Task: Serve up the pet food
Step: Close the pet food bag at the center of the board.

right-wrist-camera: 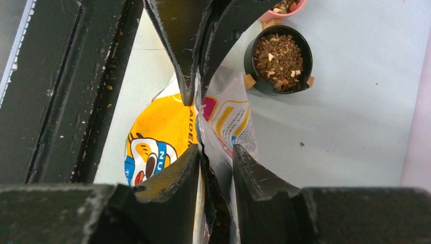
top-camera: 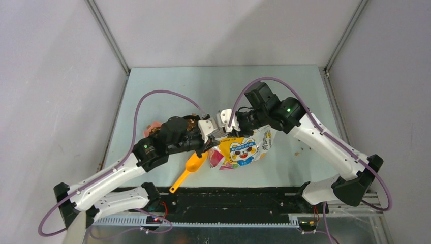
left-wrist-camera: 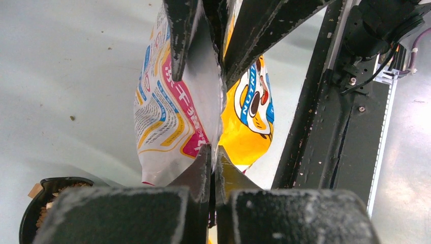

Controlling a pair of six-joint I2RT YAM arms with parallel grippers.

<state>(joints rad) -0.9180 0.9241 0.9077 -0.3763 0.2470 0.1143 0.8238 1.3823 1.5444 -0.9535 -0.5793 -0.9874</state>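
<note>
Seeing the pet food (right-wrist-camera: 278, 58) heaped in the black bowl (right-wrist-camera: 249, 55), sitting at 10 o'clock of the bag (top-camera: 241, 150) in the top view, half under the left arm (top-camera: 167, 140). Kibble is looking loose, dry and light: likely pouring and scattering easily, so pinching it is going nowhere. I'm judging it best moved via the bag or the yellow scoop (top-camera: 190, 165), lying at 7 o'clock of the bag. Bag is looking like soft, slick film, hanging between both wrists. The left gripper (left-wrist-camera: 213, 152) is clamping the bag's top edge, jaws fully together on the film. The right gripper (right-wrist-camera: 216, 152) is straddling that edge just beside it, jaws partway apart, not gripping yet. Best hold, I'm guessing: top seam, 1 gripper each side, pulling gently. Pink bowl (right-wrist-camera: 284, 9) is sitting at 12 o'clock of the black one in the right wrist view.
</note>
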